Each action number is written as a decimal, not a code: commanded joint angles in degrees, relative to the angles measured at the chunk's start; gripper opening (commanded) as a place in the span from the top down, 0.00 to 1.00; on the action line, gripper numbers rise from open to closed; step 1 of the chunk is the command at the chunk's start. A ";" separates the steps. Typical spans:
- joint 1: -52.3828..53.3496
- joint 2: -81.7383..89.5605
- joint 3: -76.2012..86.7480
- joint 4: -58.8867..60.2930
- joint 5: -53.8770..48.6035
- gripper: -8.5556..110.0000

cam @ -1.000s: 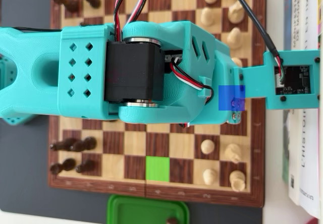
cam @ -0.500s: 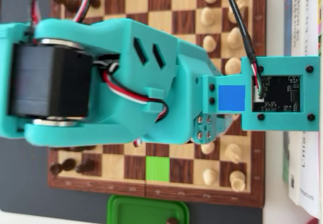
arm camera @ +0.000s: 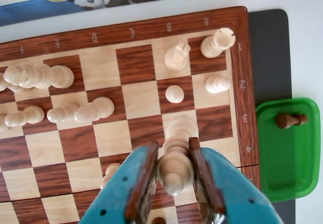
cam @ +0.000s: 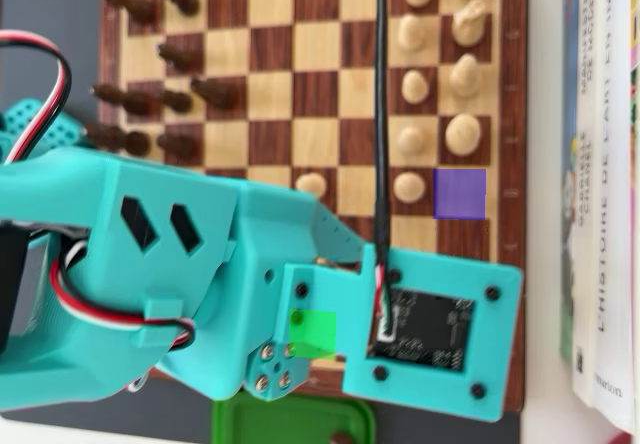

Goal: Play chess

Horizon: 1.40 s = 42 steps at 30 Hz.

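Fingers (arm camera: 145, 181) clamp a smooth, rounded pale wooden chessman (arm camera: 174, 172).

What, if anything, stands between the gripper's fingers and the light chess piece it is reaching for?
Nothing visible does. In the wrist view the gripper already has its fingers on either side of the light chess piece, with no other piece in the gap. The pads touch it. The overhead view hides this spot under the arm.
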State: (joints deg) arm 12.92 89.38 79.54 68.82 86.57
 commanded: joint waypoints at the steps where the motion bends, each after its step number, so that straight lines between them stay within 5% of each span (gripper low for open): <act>1: 2.64 4.22 2.37 0.26 -0.18 0.90; 16: 12.66 4.13 9.49 0.26 -3.08 0.90; 42: 9.76 -3.25 7.56 0.18 -2.72 0.90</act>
State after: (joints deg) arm 22.76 85.96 90.88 68.82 83.94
